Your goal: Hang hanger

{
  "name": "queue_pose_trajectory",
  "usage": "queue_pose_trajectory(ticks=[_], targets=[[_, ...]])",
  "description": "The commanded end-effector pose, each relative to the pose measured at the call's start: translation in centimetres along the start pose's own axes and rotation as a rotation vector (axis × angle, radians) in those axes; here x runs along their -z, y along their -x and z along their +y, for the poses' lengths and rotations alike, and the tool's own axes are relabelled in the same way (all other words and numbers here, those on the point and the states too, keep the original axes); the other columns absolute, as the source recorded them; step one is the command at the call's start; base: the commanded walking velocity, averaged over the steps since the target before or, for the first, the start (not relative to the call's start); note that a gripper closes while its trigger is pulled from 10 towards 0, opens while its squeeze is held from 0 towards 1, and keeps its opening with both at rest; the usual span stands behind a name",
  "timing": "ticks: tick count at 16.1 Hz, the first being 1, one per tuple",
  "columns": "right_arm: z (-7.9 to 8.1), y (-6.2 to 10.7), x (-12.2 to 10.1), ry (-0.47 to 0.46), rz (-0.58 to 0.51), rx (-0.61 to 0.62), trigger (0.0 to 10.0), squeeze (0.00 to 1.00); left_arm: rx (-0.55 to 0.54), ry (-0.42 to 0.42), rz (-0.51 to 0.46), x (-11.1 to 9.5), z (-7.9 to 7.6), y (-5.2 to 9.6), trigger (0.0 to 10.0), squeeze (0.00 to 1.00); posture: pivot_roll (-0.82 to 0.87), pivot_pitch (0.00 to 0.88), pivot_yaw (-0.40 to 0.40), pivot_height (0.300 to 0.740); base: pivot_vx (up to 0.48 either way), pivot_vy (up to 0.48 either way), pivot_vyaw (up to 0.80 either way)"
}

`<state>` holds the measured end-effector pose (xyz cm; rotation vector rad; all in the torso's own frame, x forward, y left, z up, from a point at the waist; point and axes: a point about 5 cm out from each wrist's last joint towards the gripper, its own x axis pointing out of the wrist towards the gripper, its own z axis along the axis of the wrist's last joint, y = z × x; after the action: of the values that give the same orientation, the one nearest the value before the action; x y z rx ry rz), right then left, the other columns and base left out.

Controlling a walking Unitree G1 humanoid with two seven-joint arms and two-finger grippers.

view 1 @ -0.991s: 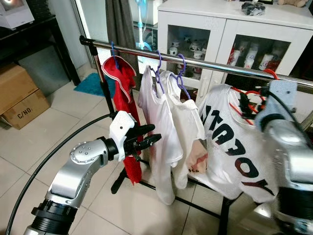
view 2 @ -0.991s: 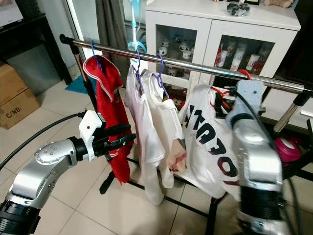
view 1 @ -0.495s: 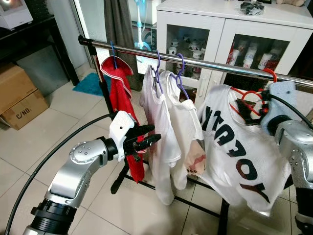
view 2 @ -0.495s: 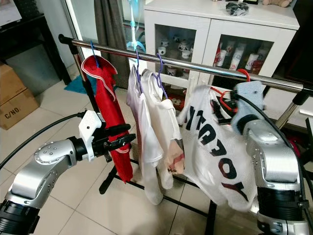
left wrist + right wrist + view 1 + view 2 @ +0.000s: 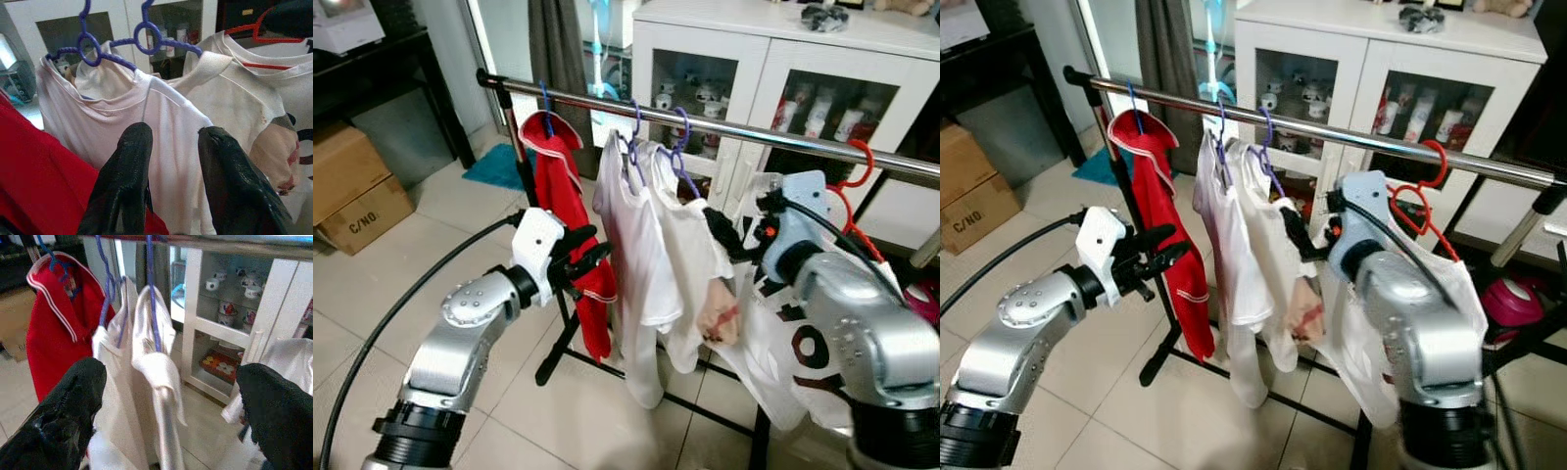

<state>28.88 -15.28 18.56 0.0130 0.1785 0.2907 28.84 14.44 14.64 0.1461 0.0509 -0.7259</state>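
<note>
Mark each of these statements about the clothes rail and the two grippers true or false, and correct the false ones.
1. A red hanger hangs on the metal rail. True.
2. The right gripper is shut on a shirt. False: its fingers are spread wide and hold nothing.
3. The red garment hangs on a blue hanger. True.
4. The two white shirts hang on red hangers. False: theirs are purple.
5. The left gripper is beside the red garment. True.

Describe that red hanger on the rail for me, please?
The red hanger looks like thin plastic. Its hook loops over the shiny metal rail, toward the rail's right end, and it carries a white printed shirt. The right end effector hangs open beside it, not gripping it; its arm hides part of the hanger.
</note>
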Motion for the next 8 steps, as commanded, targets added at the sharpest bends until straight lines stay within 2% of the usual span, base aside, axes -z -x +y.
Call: queue_pose_trajectory(ticks=[1,4,7,8], targets=[[0.16,0.20,-0.38,-0.009,-0.035,0.014,10.0,0.00,-0.025,-0.011,-0.017,-0.54,0.52,-0.06,10.0,0.00,-0.15,0.000,0.019,0.740,0.000,0.289,0.00],[0.41,0.16,0.30,-0.042,-0.043,0.046,10.0,0.00,-0.034,-0.008,-0.014,-0.46,0.53,-0.07,10.0,0.00,-0.15,0.000,0.017,0.740,0.000,0.361,0.00],[0.05,0.12,0.27,-0.090,-0.101,0.124,10.0,0.00,-0.058,0.007,-0.012,-0.36,0.44,-0.26,10.0,0.00,-0.15,0.000,0.022,0.740,0.000,0.375,0.00],[-0.02,0.16,0.12,-0.098,-0.119,0.134,10.0,0.00,-0.076,0.012,-0.024,-0.54,0.42,-0.43,10.0,0.00,-0.15,0.000,0.022,0.740,0.000,0.000,0.00]])
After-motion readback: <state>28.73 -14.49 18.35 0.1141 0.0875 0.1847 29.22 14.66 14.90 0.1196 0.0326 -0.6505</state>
